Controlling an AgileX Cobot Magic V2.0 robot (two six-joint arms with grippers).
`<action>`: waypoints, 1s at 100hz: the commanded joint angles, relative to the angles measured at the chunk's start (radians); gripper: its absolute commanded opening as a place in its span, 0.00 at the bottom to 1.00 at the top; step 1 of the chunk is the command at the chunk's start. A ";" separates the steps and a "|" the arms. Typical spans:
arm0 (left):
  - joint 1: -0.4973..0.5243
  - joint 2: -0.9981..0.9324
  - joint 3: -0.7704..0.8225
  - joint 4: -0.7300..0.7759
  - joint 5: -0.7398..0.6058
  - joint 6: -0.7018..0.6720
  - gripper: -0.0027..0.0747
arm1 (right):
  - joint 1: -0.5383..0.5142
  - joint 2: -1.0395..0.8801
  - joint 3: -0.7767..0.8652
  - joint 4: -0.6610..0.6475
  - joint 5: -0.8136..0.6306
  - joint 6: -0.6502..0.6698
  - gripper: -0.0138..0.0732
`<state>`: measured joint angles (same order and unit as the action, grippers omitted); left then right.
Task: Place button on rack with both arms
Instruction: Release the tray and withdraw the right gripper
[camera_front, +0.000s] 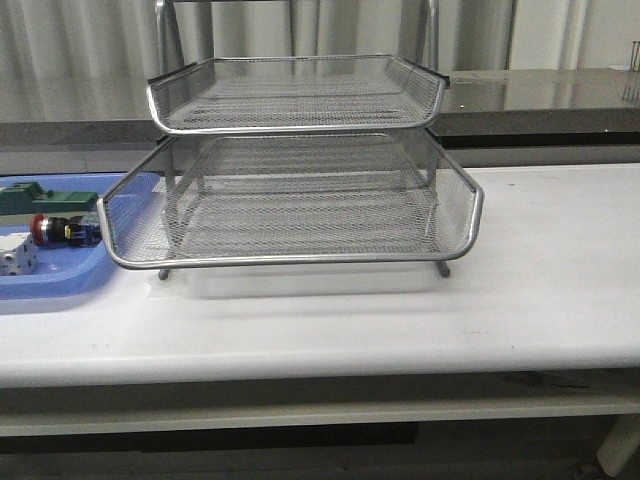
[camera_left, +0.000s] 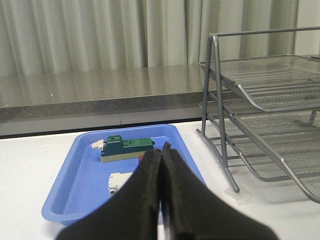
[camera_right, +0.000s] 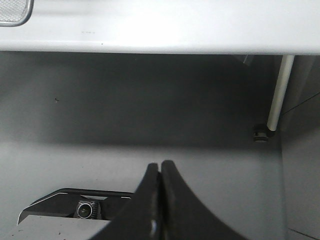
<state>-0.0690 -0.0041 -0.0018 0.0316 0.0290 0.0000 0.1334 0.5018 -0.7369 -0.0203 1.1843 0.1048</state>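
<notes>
Blue tray (camera_front: 50, 285), far left on desk (camera_front: 540, 270): holds green block (camera_front: 30, 196), white part (camera_front: 15, 258), button (camera_front: 62, 231) on its side, crowded between them. Risk: neighbours nudged or caught during pickup.
Left gripper (camera_left: 161, 152): fingers closed, empty, aimed toward tray. Must open first.
Rack (camera_front: 300, 205), centre: lower tray rim just beside button. Risk: collision on lift.
Right gripper (camera_right: 160, 165): closed, empty, beyond desk edge.

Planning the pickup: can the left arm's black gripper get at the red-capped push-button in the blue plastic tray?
Probably yes: the left gripper, shut, faces the blue tray; the button lies uncovered there.
</notes>
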 joint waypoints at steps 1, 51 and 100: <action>-0.001 -0.034 0.055 0.001 -0.080 -0.012 0.01 | 0.002 0.004 -0.032 -0.006 -0.042 0.002 0.08; -0.001 -0.032 0.015 -0.046 -0.253 -0.012 0.01 | 0.002 0.004 -0.032 -0.006 -0.042 0.002 0.08; -0.001 0.343 -0.472 -0.084 0.114 -0.012 0.01 | 0.002 0.004 -0.032 -0.006 -0.042 0.002 0.08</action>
<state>-0.0690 0.2297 -0.3380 -0.0421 0.1491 0.0000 0.1334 0.5018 -0.7369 -0.0203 1.1849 0.1048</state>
